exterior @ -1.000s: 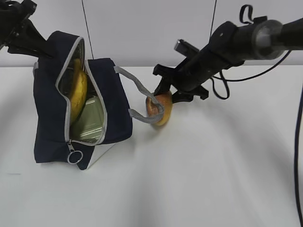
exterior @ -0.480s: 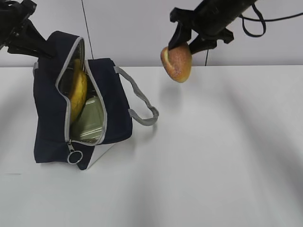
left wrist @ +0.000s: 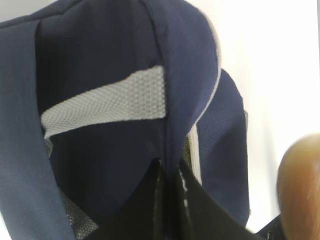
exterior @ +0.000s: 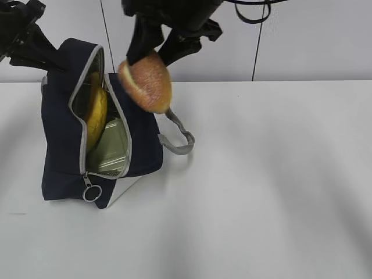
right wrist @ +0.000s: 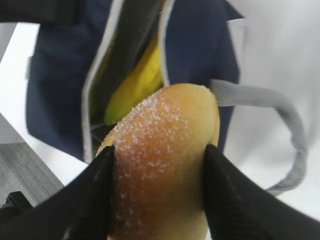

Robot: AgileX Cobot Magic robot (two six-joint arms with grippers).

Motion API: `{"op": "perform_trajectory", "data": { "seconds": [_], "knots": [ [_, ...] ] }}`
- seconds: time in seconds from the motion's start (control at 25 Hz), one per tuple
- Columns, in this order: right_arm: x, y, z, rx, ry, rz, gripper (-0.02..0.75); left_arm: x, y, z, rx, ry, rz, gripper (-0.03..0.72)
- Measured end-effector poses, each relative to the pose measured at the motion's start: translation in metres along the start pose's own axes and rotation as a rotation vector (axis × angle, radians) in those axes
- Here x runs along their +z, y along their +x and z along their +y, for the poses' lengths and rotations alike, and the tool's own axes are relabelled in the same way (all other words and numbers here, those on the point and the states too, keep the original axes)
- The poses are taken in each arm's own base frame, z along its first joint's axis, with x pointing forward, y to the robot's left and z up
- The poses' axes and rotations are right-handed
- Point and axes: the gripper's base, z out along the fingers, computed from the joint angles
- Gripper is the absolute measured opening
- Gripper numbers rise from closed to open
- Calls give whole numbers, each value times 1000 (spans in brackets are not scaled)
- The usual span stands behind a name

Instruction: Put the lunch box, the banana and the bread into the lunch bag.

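Golden-brown bread [exterior: 146,82] pinched in half-spread right gripper [exterior: 156,51] just above lunch bag [exterior: 64,145] opening, left gripper [left wrist: 170,172] pressed together on bag's top edge.

The exterior view looks down at a slant across the white table [exterior: 261,192], the lunch bag [exterior: 64,163] at 9 o'clock. The left wrist view sits very close against the bag's navy fabric. The right wrist view looks down past the bread [right wrist: 160,165] into the bag's opening; all 3 views share bag and bread.
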Motion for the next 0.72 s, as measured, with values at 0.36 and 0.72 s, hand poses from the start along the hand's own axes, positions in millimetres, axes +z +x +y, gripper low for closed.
{"op": "perform_trajectory", "data": {
  "seconds": [0.36,0.72],
  "knots": [
    [44,-2,34,-77,-51,-54,402,0,0,0,-1,4,-1,-15],
    [89,-3,17,-141,-63,-63,636,0,0,0,-2,5,-1,-15]
  ]
}}
